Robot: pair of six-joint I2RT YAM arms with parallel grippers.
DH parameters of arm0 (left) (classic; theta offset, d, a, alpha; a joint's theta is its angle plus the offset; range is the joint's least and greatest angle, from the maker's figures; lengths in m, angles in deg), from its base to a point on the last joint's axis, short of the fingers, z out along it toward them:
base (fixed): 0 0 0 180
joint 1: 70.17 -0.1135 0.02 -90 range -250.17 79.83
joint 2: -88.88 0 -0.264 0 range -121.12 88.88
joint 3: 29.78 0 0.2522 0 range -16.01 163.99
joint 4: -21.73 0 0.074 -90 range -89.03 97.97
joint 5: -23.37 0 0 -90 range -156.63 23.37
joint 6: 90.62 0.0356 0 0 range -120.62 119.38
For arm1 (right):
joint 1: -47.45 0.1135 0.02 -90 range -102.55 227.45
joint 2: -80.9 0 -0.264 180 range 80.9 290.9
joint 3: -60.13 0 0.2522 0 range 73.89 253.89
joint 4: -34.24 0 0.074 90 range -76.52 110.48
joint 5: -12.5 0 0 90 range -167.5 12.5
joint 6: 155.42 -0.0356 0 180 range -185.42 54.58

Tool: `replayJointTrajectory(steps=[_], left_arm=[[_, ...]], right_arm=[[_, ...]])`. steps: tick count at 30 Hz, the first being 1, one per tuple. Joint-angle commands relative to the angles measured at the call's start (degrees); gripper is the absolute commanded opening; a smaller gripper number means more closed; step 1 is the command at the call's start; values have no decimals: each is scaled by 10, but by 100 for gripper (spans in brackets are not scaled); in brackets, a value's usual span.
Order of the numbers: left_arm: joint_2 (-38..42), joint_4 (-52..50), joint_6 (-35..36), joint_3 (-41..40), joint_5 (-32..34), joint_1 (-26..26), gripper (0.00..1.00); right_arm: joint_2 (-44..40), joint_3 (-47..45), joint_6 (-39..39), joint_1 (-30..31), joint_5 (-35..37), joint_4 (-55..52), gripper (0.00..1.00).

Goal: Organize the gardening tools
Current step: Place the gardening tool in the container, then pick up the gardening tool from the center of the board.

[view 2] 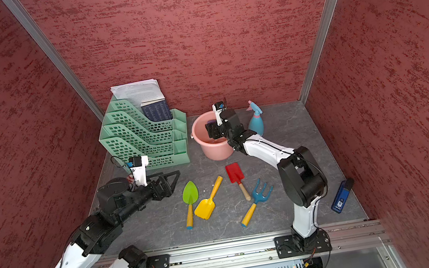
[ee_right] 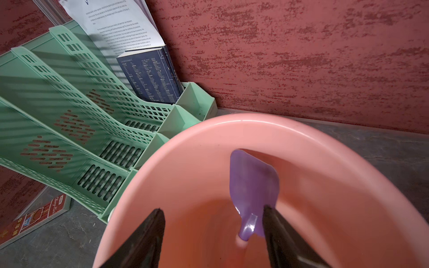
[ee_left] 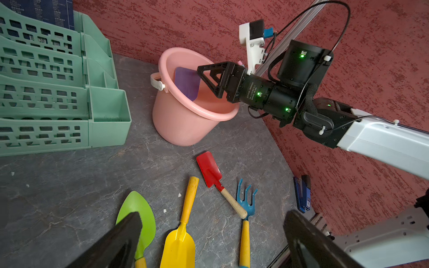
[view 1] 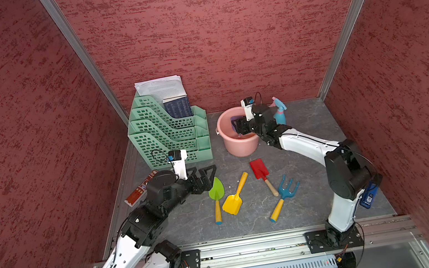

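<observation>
We find the bucket's [view 1: 240, 148] mouth crowded: the right gripper [ee_right: 212, 208] sits inside with fingers apart, the purple scoop [ee_right: 253, 185] just beside one finger. The rack [view 1: 170, 136] stands near the bucket on one side, the spray bottle [view 1: 280, 114] on the other. We see bare floor [view 1: 187, 226] between rack and trowel [view 1: 216, 191], where the left gripper [view 1: 211, 177] hovers, spread wide. Trowel, yellow scoop [view 1: 233, 203], spade [view 1: 259, 170] and fork [view 1: 286, 190] lie in a row with narrow gaps.
</observation>
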Motion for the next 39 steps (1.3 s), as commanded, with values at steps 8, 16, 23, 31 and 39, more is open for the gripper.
replayJointTrajectory(steps=[8,16,23,31,39], left_arm=[[-78,-240,-60,58,-30,18,100],[-179,-271,-69,-3,-26,51,94],[-273,-268,-54,-10,-19,68,86],[-354,-242,-62,-12,-27,78,70],[-421,-204,-61,-10,-34,85,68]], right_arm=[[-142,-28,-25,-3,1,-67,80],[-279,-93,-70,6,-48,-213,85],[-397,-183,-114,47,-46,-289,89],[-479,-243,-146,70,-31,-328,91],[-493,-236,-139,71,-22,-352,94]])
